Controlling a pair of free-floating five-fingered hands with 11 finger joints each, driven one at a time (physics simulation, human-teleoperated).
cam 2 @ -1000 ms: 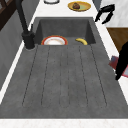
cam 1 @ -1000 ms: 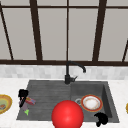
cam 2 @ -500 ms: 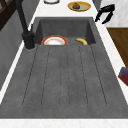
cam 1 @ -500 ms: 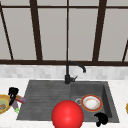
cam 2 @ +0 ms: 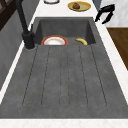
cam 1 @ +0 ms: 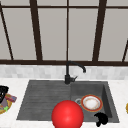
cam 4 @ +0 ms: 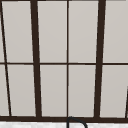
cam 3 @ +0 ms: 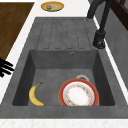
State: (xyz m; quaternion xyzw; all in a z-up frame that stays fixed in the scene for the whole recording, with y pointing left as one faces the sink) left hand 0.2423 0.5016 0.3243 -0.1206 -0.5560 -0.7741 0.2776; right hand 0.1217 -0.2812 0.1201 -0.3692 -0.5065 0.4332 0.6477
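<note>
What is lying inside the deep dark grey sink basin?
Inside the dark grey sink basin lie a yellow banana and a red-rimmed white plate. The plate partly covers the metal drain behind it.

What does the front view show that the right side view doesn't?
Front view alone: the red ball at the sink's near edge, the left hand over a yellow plate on the left counter, and the window. Right side view alone: the banana lying in the basin, left of the plate. Both: the grey sink, the black tap, the red-rimmed plate in the basin, and the right hand at the basin's front edge.
</note>
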